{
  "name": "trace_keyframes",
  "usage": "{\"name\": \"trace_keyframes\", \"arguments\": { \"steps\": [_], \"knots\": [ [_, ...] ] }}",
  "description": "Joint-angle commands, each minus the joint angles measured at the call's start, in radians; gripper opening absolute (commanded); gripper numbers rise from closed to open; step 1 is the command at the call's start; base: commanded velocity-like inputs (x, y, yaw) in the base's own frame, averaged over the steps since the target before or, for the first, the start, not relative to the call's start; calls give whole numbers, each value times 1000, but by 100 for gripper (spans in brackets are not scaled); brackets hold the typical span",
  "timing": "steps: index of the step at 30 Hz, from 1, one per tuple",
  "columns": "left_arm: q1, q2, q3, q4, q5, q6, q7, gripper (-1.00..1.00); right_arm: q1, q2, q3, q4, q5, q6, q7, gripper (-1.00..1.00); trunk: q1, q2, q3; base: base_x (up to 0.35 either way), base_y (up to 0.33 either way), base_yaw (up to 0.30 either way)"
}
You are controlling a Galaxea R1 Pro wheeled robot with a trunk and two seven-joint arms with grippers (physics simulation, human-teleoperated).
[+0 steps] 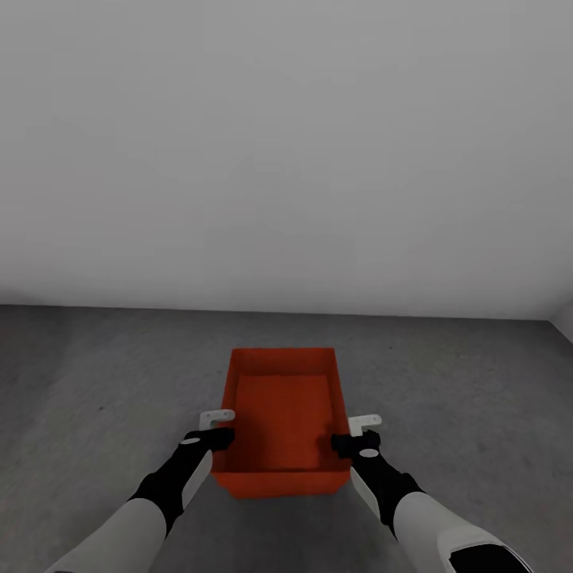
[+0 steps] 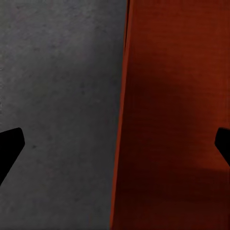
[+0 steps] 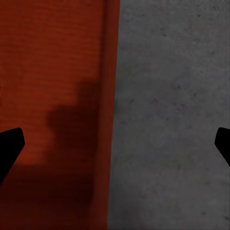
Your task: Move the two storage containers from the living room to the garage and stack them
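Observation:
One red-orange open-top storage container point(image 1: 282, 414) sits low on the dark grey concrete floor point(image 1: 95, 382) of the garage, straight in front of me. My left gripper point(image 1: 216, 427) is open and straddles the bin's left wall, one finger inside and one outside. On the opposite wall my right gripper point(image 1: 356, 432) stands open the same way. In the left wrist view the bin wall point(image 2: 172, 120) runs between the wide-apart fingertips of the left gripper point(image 2: 115, 153). The right wrist view shows the wall point(image 3: 52, 96) between the right gripper's point(image 3: 115, 153) spread tips. A second container is out of view.
A plain white-grey wall point(image 1: 286, 159) rises a short way beyond the bin. Mottled concrete point(image 2: 57, 96) spreads to both sides point(image 3: 172, 120). A room corner shows at the far right point(image 1: 561, 318).

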Motion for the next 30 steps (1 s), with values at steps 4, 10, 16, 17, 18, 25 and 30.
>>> {"name": "trace_keyframes", "arguments": {
  "steps": [4,10,16,17,18,25,30],
  "knots": [
    [0,1,-8,-2,11,5,9,100,0,0,5,0,5,4,-6,100,-16,28,12,0,0,0],
    [0,1,-8,-2,11,5,9,100,0,0,5,0,5,6,-6,100,-39,70,31,0,0,0],
    [0,1,-8,-2,11,5,9,100,0,0,5,0,5,8,-6,100,-62,112,50,0,0,0],
    [0,1,-8,-2,11,5,9,100,0,0,5,0,5,8,-6,100,-65,119,53,0,0,0],
    [0,1,-8,-2,11,5,9,100,0,0,5,0,5,8,-6,100,-69,126,56,0,0,0],
    [-1,3,-8,-24,13,2,9,100,0,2,3,0,4,3,-8,100,-81,147,65,0,0,0],
    [-1,3,-8,-19,14,1,9,100,0,0,4,0,4,6,-9,100,-81,147,65,0,0,0]
  ]
}}
